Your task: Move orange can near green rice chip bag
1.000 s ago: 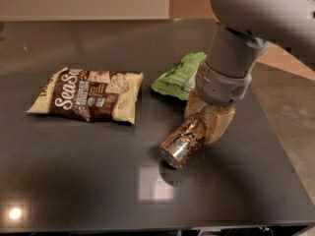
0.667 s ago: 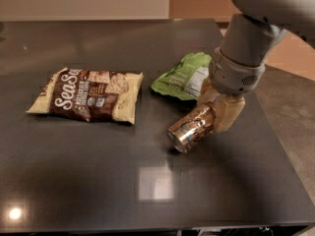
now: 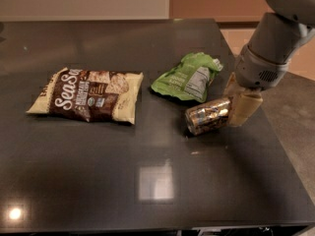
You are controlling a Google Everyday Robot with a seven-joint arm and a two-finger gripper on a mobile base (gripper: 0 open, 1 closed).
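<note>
Near the table's [image 3: 98, 176] right edge, the hand [image 3: 235, 106] grips the shiny copper-orange metal can [image 3: 209, 116] just beside the wrinkly light-green snack bag [image 3: 187, 77]; seemingly only release remains.

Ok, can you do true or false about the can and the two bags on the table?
1. The gripper holds the orange can tipped on its side. True.
2. The green rice chip bag is left of the brown Sea Salt bag. False: it is to its right.
3. The can sits on the brown bag. False: it is close by the green bag.
4. The table is dark and shiny. True.
</note>
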